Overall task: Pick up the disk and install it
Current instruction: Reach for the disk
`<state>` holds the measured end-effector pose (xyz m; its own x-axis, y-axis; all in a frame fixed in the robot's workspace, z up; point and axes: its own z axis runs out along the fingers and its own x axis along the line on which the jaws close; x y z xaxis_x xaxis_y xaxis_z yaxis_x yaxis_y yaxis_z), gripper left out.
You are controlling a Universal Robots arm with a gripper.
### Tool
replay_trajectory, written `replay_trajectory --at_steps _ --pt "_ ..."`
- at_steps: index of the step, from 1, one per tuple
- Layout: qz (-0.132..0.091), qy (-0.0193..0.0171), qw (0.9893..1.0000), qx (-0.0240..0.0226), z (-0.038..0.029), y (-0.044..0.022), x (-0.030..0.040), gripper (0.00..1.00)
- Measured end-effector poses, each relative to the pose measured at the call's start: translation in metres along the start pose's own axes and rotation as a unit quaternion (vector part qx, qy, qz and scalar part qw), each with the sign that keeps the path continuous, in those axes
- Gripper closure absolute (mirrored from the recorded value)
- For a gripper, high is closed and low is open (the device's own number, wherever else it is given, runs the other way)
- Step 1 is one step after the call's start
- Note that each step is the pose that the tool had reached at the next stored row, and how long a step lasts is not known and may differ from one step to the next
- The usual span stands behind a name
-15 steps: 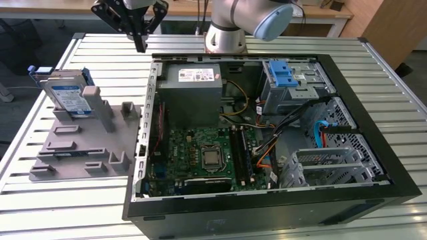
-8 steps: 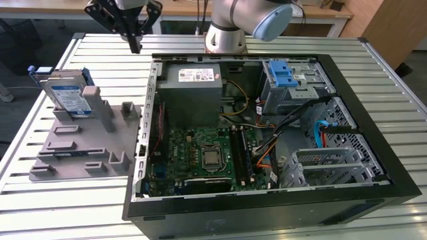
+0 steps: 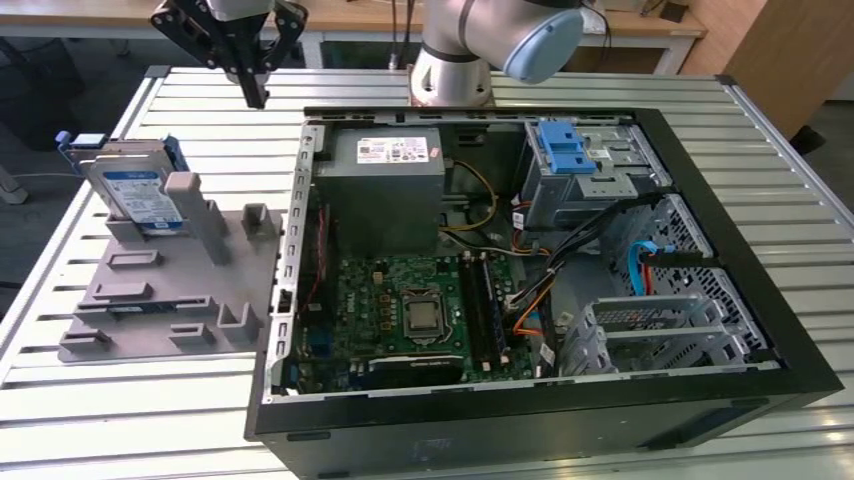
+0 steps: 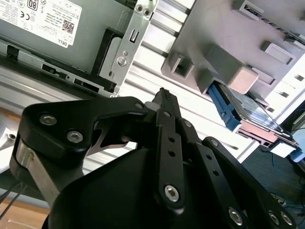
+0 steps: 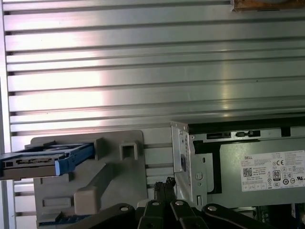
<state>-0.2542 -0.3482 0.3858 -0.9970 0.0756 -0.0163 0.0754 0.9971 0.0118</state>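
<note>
Disk [image 3: 140, 195], the only one I count, stands on end in the single grey holder [image 3: 160, 300] beside the open computer case [image 3: 534, 415]. Its long axis is steep and leaning, with the label showing in the exterior view. My one gripper [image 3: 252, 97] hangs nearby, fingers pressed together on nothing.

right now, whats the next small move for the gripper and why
Probably open the gripper and shift it toward the disk: it hangs shut and empty, well apart from the disk, which stands on edge in the grey holder.
</note>
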Motion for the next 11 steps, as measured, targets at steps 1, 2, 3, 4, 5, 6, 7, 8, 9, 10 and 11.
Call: replay_trajectory --at_steps 1,2,3,4,5,6,7,8,9,10,11 --pt "0.000 0.0004 1.0000 0.0000 0.0001 -0.0001 0.0018 0.89" --pt "0.000 0.0007 1.0000 0.0000 0.0002 -0.0003 0.0037 0.89" --pt "0.000 0.0011 1.0000 0.0000 0.0004 -0.0004 0.0057 0.89" --pt "0.000 0.0014 1.0000 0.0001 0.0005 -0.0006 0.0077 0.89" --pt "0.000 0.0018 1.0000 0.0001 0.0006 -0.0007 0.0097 0.89" --pt "0.000 0.0022 1.0000 0.0002 0.0006 -0.0009 0.0118 0.89" --pt "0.000 0.0026 1.0000 0.0002 0.0008 -0.0010 0.0137 0.89" --pt "0.000 0.0030 1.0000 0.0002 0.0009 -0.0012 0.0157 0.89" --pt "0.000 0.0034 1.0000 0.0002 0.0010 -0.0013 0.0176 0.89" --pt "0.000 0.0037 1.0000 0.0002 0.0012 -0.0014 0.0195 0.89" --pt "0.000 0.0041 1.0000 0.0003 0.0013 -0.0016 0.0214 0.89"
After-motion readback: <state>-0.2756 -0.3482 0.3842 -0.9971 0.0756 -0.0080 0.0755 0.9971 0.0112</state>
